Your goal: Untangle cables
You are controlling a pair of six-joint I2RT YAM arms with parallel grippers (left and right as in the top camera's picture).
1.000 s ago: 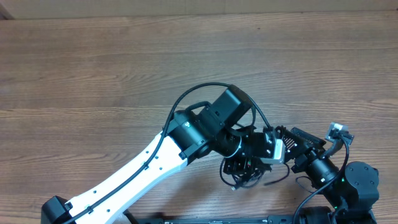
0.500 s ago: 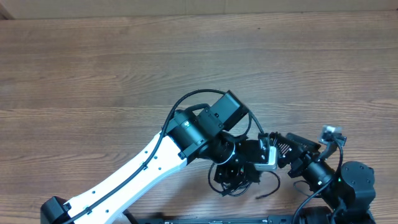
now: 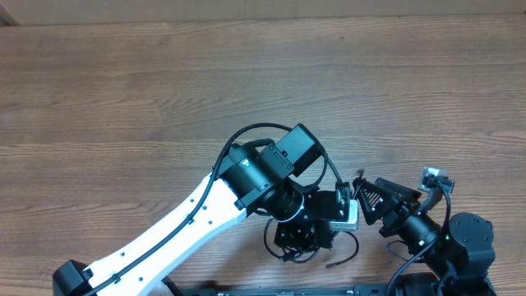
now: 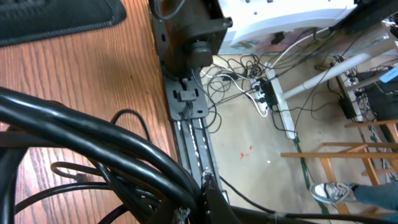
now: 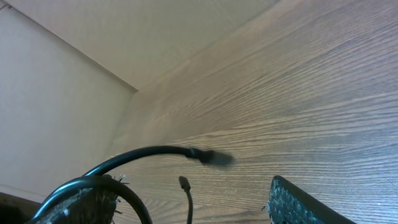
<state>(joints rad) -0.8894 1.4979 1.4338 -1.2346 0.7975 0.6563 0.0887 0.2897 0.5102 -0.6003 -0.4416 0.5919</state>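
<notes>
The left gripper [image 3: 306, 237] points down near the near edge of the table [image 3: 164, 82], a little right of the middle. Its jaws are pressed together on the cables [image 3: 286, 245]. In the left wrist view the cables [image 4: 93, 134] pass close before the lens and meet at the bottom edge, where the fingertips are; the tips themselves can hardly be seen. From above, the cables make a small dark knot under this gripper. One loose end [image 3: 341, 261] lies to the right of the knot, toward the near edge.

The right gripper [image 3: 380, 194] stands just right of the knot, its jaws spread and nothing between them. In its wrist view the textured fingers [image 5: 298, 202] show at the two lower corners. In front of them a black cord with a plug end [image 5: 211, 157] crosses above the wood, and a thinner tip [image 5: 185, 182] rises beside it.

The white link [image 3: 164, 238] of the left arm goes down to the near left corner. A small white mark on its black joint [image 3: 246, 164] is too small to read. Print on a white housing [image 4: 273, 9] is blurred. Past the table's edge are a black rail [image 4: 186, 106], a power strip [image 4: 270, 93] among floor wires, and a shoe [image 4: 329, 193].
</notes>
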